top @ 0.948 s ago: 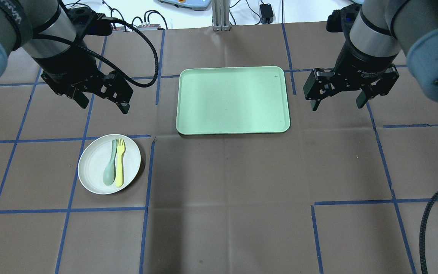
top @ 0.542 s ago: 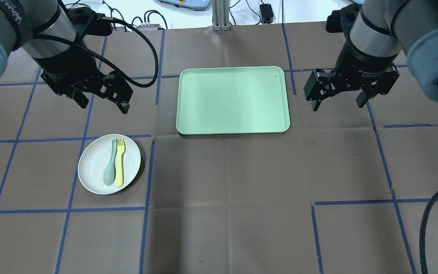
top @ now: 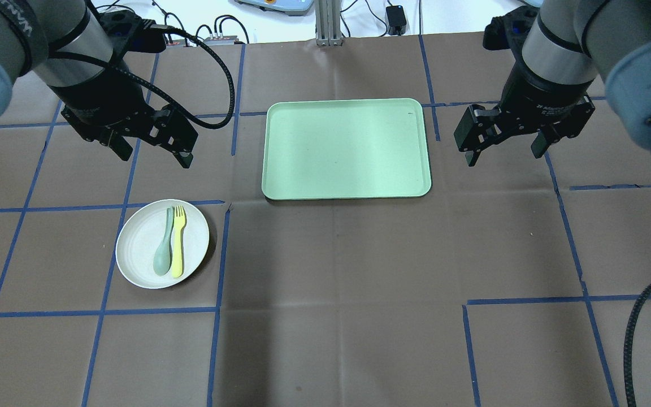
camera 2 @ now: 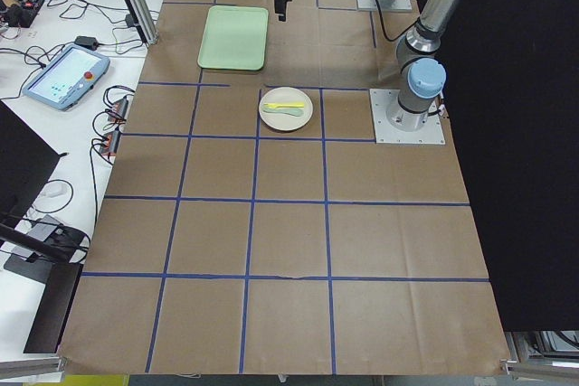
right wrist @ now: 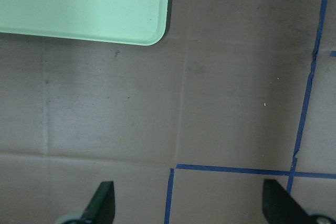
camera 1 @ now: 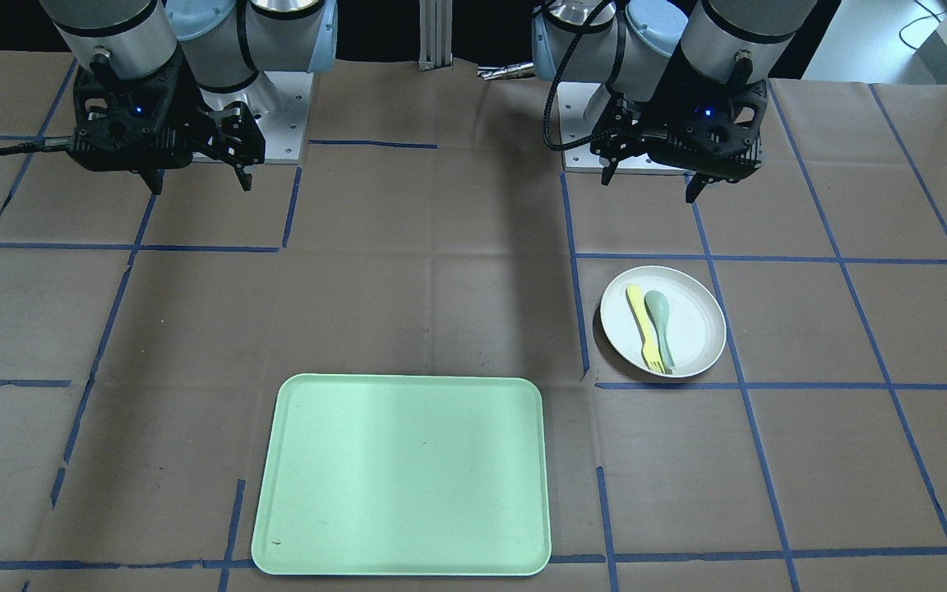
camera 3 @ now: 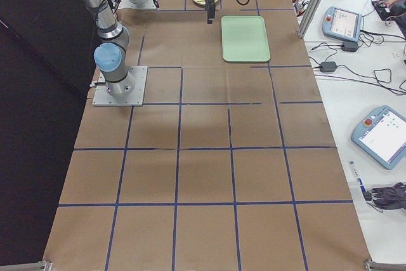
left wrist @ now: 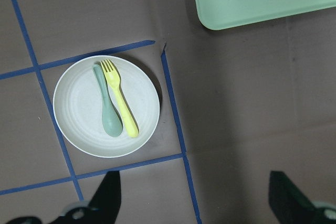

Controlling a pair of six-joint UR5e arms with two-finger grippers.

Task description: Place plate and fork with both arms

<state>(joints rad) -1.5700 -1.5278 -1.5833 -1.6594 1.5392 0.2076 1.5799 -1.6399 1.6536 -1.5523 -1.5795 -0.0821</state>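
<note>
The off-white plate (top: 139, 249) lies on the table at the near left, also in the front-facing view (camera 1: 691, 329) and the left wrist view (left wrist: 79, 114). On it lie the pale-yellow fork (top: 178, 243) and a grey-green spoon (top: 164, 249), side by side; the fork also shows in the left wrist view (left wrist: 122, 103). My left gripper (top: 153, 152) is open and empty, high above the table behind the plate. My right gripper (top: 505, 150) is open and empty, to the right of the green tray.
The mint-green tray (top: 346, 148) lies at the middle back of the table, with nothing on it. Blue tape lines cross the brown paper cover. A black cable (top: 639, 333) loops in at the near right.
The right gripper has hardly moved in the overhead view. The left arm, plate, fork and spoon have not moved.
</note>
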